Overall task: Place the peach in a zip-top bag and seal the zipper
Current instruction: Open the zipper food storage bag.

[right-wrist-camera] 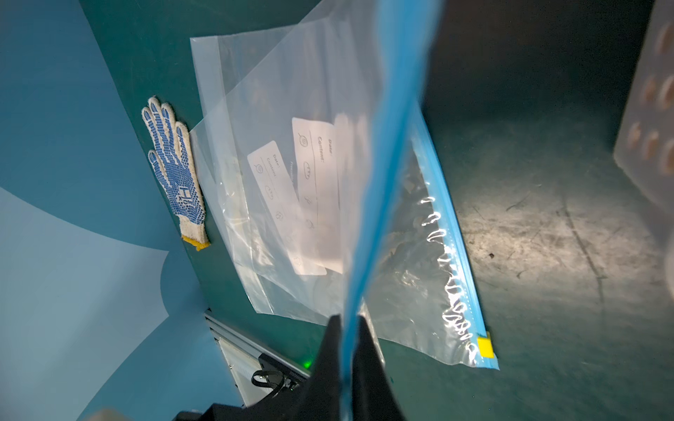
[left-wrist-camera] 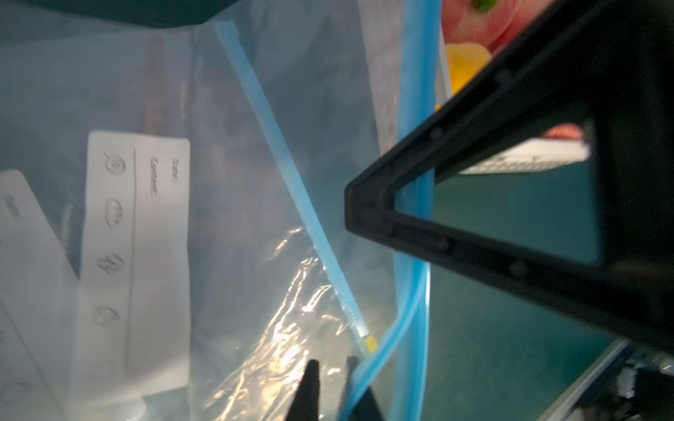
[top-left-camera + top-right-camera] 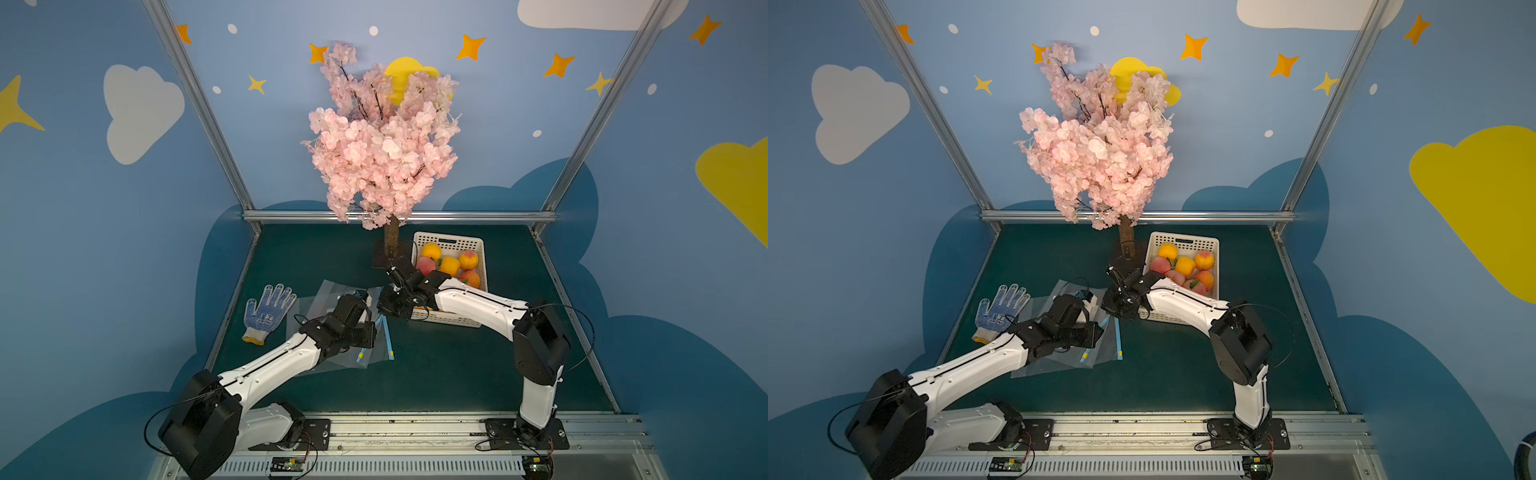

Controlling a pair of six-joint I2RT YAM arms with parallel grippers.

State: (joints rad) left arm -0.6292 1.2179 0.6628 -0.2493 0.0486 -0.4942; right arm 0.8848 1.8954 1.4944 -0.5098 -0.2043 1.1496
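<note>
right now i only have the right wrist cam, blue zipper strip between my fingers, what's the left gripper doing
Observer: The left gripper is shut on the zip-top bag, at its blue zipper edge.
Operator: ok where are the peaches
Observer: The peaches all lie in the white basket, partly hidden under the right arm.
Operator: anything tall near it
Observer: A pink blossom tree; its trunk stands beside the basket.
</note>
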